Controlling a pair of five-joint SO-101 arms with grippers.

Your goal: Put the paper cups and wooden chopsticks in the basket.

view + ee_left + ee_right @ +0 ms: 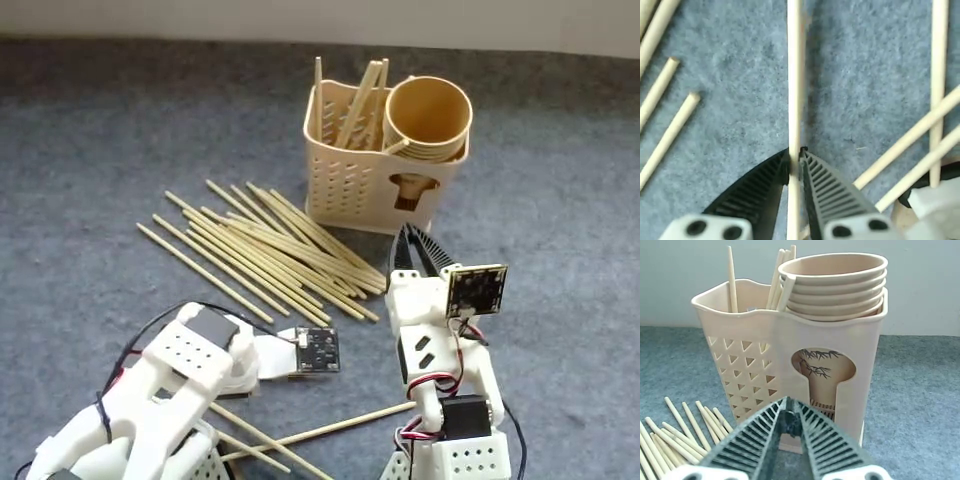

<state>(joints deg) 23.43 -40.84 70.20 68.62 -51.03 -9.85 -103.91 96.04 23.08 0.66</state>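
In the high view, the basket (370, 190) stood toward the far side of the grey bench (80, 150). A stack of paper cups (428, 118) was nested in one compartment, and several upright chopsticks (358, 100) leaned in the one beside it. A loose pile of chopsticks (265, 255) lay fanned on the bench in front of the basket, the nearest ends close to its base. The right hand (405, 235) pointed at the basket's front wall and stopped just short of it. The left arm (190, 365) sat low at the near edge, with three more chopsticks (320, 432) crossing beside it.

In the left wrist view, the left hand (795, 159) was closed on a single chopstick (794, 75). The stick was pinched between both fingertips and ran straight on past them over the bench. Other stray sticks (670, 125) lay flat on the grey surface to either side, apart from the held one.

In the right wrist view, the right hand's fingers met at their tips and gripped nothing. They were aimed at the lower front of the basket, just below a keyhole-shaped window (822, 375) through which the side of a cup showed. The stacked cups rose above the rim, and the upright chopsticks stood taller still in the neighbouring compartment. Ends of the loose pile lay on the bench beside the basket's perforated wall.
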